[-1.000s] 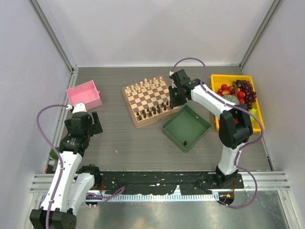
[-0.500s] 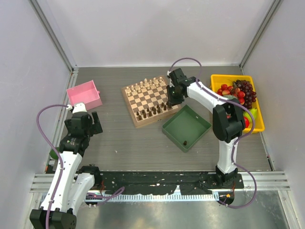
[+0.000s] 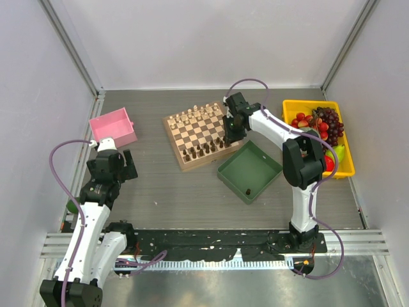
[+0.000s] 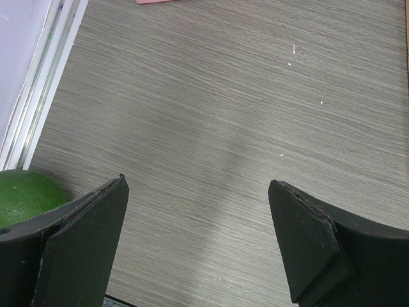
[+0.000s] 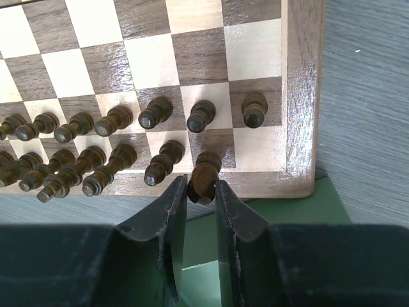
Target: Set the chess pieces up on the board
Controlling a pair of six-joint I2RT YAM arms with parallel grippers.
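The right gripper (image 5: 201,187) is clamping a dark chess piece (image 5: 204,169), base down, over the board's (image 5: 300,96) near row, with the empty corner square just right; the left gripper's (image 4: 198,246) jaws are hanging apart.

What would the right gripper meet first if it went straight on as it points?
Probably the board, at the edge-row square beside the empty corner; the dark chess piece held by the right gripper would touch first. Depth is unclear.
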